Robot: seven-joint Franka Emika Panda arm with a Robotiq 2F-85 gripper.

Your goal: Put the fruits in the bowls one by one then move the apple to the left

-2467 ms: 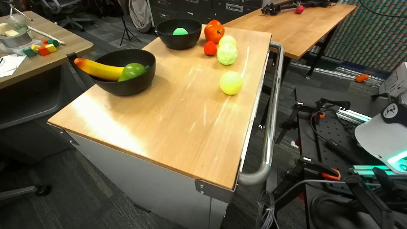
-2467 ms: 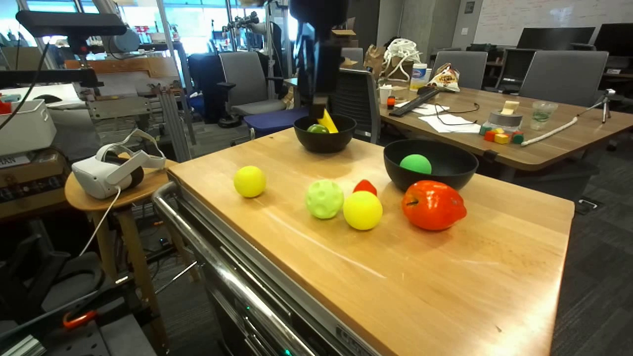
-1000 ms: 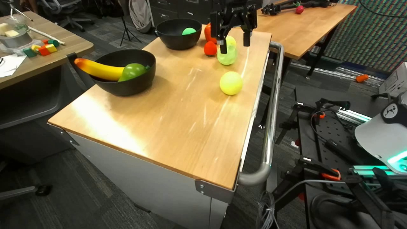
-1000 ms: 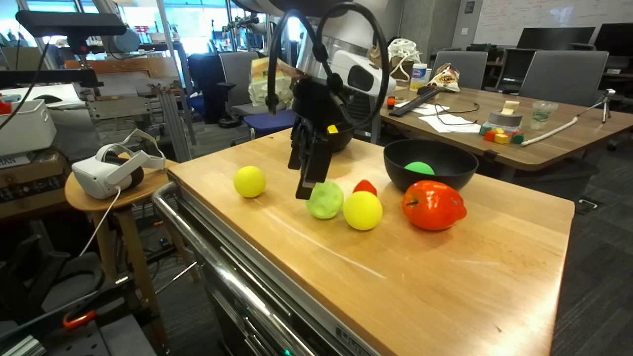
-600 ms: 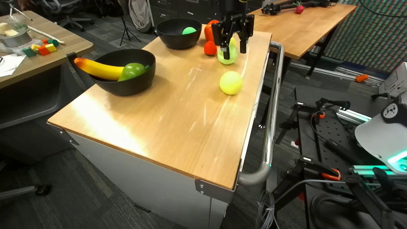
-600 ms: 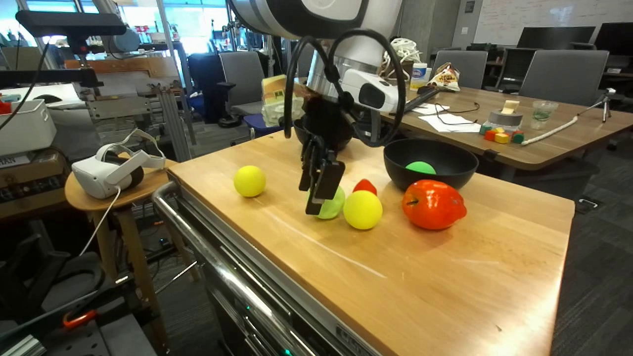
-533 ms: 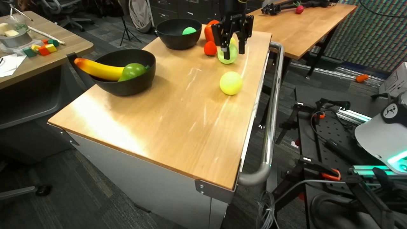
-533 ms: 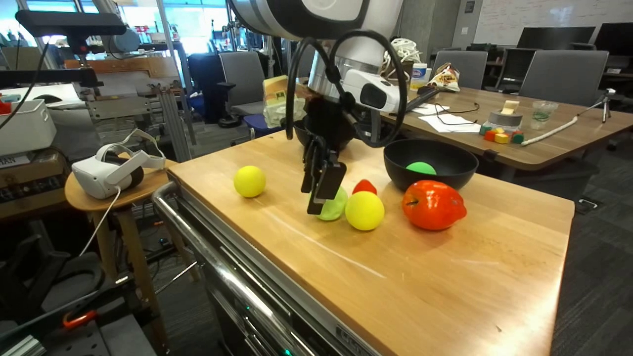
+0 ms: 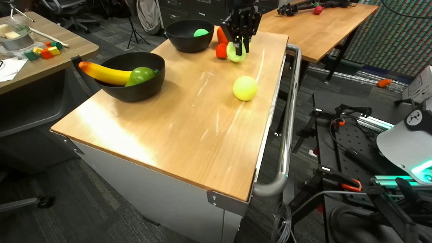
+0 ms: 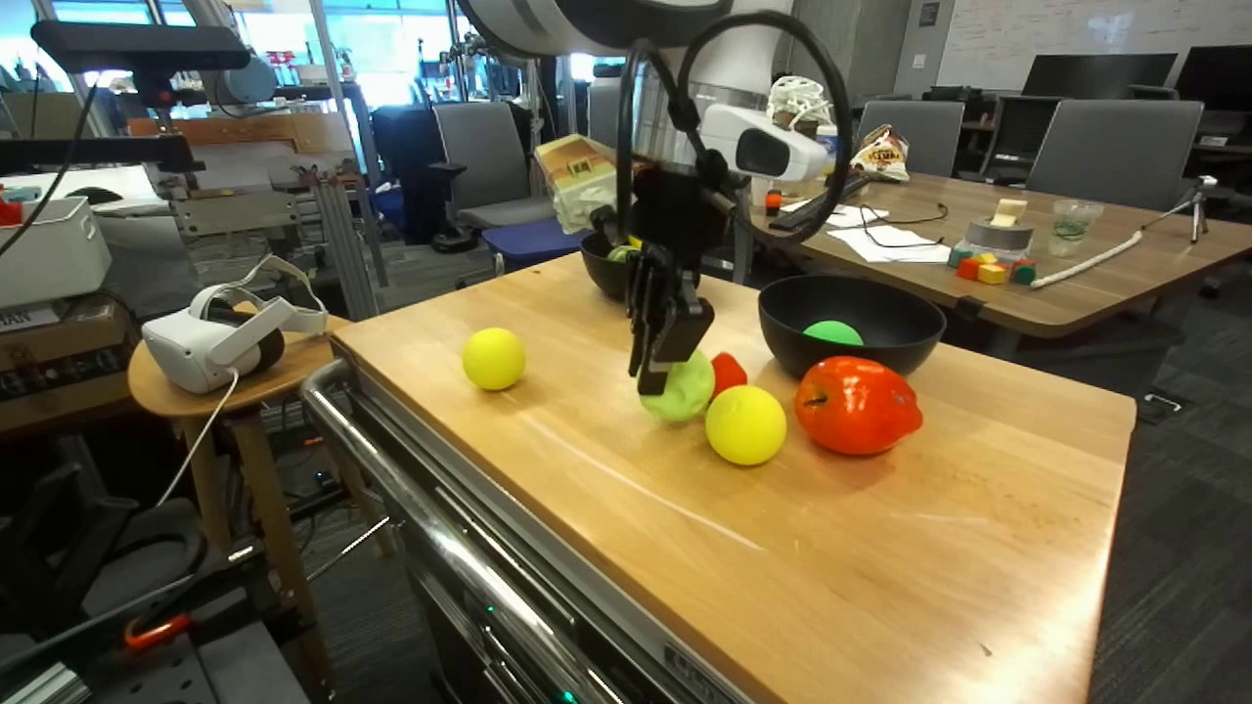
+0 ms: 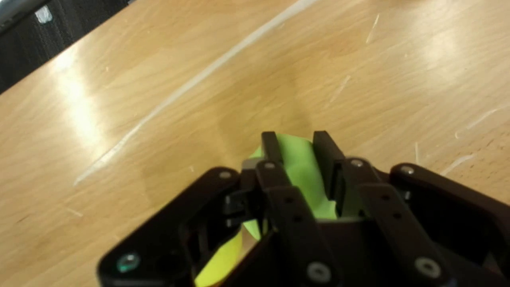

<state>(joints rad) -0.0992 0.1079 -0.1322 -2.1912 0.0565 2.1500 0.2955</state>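
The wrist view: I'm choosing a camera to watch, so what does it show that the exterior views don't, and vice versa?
Only the wrist view: a close look down the black gripper onto the light-green ball, seen between its jaws.
Only the exterior views, recognisably: the glossy red-orange apple, a mint-green ball in a round matte-black bowl, a long yellow banana and a green pear-shaped fruit.
Both: the gripper, the light-green ball, a smooth yellow ball and the scratched wooden tabletop.

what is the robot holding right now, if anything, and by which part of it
It cannot be told for certain: the partly closed jaws have the upper part of the light green ball between them, but a firm grip is not clear.
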